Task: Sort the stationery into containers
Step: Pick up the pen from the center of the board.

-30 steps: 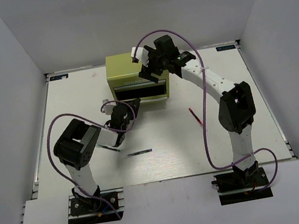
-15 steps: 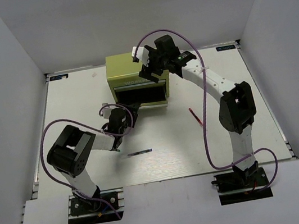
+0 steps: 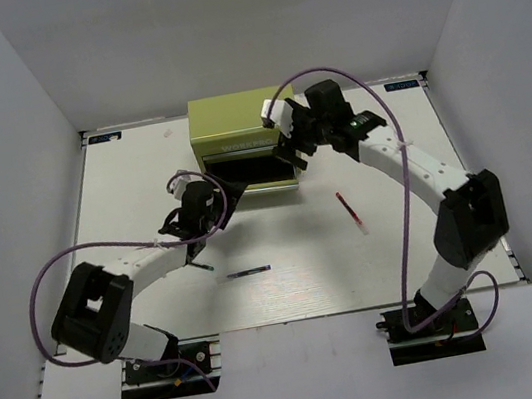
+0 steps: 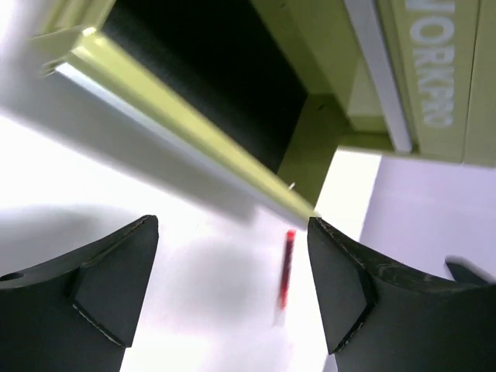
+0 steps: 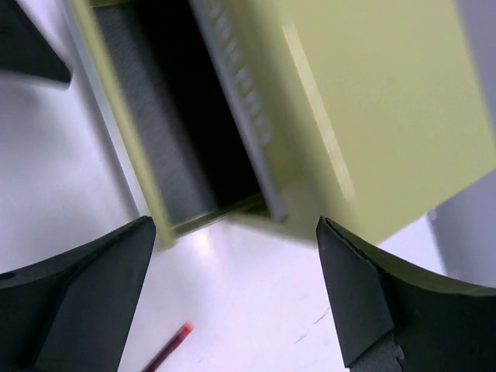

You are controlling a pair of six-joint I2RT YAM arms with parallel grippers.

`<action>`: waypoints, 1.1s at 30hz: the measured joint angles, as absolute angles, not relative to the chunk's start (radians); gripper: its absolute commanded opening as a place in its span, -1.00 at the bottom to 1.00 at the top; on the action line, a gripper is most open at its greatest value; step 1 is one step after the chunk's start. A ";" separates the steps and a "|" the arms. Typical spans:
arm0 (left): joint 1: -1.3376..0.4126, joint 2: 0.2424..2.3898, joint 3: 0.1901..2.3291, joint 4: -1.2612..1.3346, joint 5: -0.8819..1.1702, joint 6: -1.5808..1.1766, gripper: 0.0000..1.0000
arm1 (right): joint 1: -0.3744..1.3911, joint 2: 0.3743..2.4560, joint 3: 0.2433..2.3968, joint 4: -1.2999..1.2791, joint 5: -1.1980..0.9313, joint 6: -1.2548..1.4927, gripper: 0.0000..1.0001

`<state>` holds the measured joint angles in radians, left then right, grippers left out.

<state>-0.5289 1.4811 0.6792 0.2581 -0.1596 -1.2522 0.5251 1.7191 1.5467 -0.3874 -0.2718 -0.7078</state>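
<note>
The yellow-green chest (image 3: 234, 124) stands at the back of the table with its lower drawer (image 3: 254, 172) pulled out, dark inside. My left gripper (image 3: 228, 197) is open at the drawer's left front corner and holds nothing. In the left wrist view the drawer rim (image 4: 178, 124) runs above the open fingers (image 4: 116, 271). My right gripper (image 3: 291, 150) hovers open over the chest's right front corner. A red pen (image 3: 350, 209) lies right of the chest. Nearer me lie a dark pen (image 3: 248, 271) and a green-tipped pen (image 3: 201, 265), partly under the left arm. The black pouch is out of view.
White walls close in the table on the left, back and right. Purple cables loop over both arms. The red pen (image 4: 285, 267) shows between the left fingers, and the red pen (image 5: 167, 349) also lies below the open drawer (image 5: 167, 147) in the right wrist view.
My left gripper has opened wide and the left elbow has swung out to the left. The right arm has swung rightward, its gripper shifting from the chest top to its right front corner.
</note>
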 measured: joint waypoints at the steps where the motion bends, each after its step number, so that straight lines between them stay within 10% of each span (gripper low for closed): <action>1: -0.527 1.448 0.679 0.211 -0.155 -1.237 0.75 | 0.524 1.674 1.494 -0.375 -0.272 -0.697 0.81; 10: -0.525 1.119 0.613 -0.216 -0.139 -1.181 0.87 | 0.494 1.435 1.167 -0.349 -0.287 -0.553 0.78; 16: -0.525 0.910 0.582 -0.415 -0.176 -1.182 0.99 | 0.432 1.346 0.984 -0.349 -0.274 -0.450 -0.69; 23: -0.525 0.842 0.572 -0.575 -0.239 -1.193 0.99 | 0.378 1.394 0.937 -0.358 -0.219 -0.344 -0.08; 33: -0.525 0.916 0.632 -0.729 -0.293 -1.193 0.99 | 0.327 1.605 0.962 -0.399 -0.170 -0.289 0.00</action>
